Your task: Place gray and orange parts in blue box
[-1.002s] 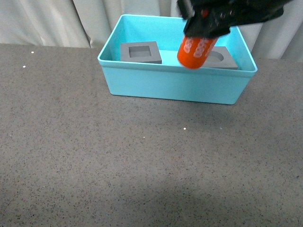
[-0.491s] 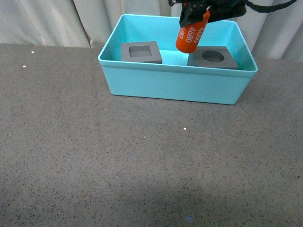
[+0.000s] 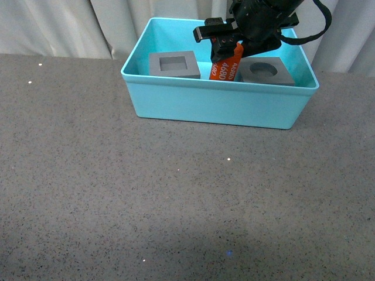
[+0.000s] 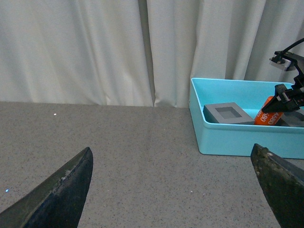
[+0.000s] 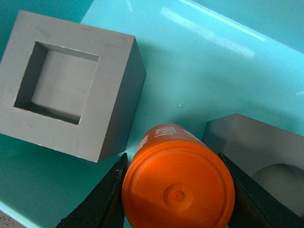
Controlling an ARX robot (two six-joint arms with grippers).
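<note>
The right arm's jaws are closed on the orange cylinder (image 3: 225,68), one dark finger (image 5: 107,199) pressed against each side of its round body. The front view shows the cylinder leaning slightly off upright, with its lower part below the rim of the turquoise-blue box (image 3: 218,106) and white digits running along its side. It sits in the gap between the two gray cubes. From the right wrist view, the flat orange end cap (image 5: 178,192) faces the camera. Whether the far end touches the box floor (image 5: 194,57) cannot be told.

Both cubes rest inside the box. The gray cube with the square recess (image 3: 174,64) is toward the robot's left side of the box, and the gray cube with the round recess (image 3: 266,71) is toward its right. In the right wrist view, each cube lies just beside the cylinder.

The box stands at the back of the speckled dark gray surface (image 3: 176,187), near a pale curtain (image 3: 58,26).

The left arm's jaws are spread wide with nothing between them, well away from the box. The two dark fingers (image 4: 61,199) frame the lower corners of the left wrist view, which looks across the surface toward the box (image 4: 223,140).
</note>
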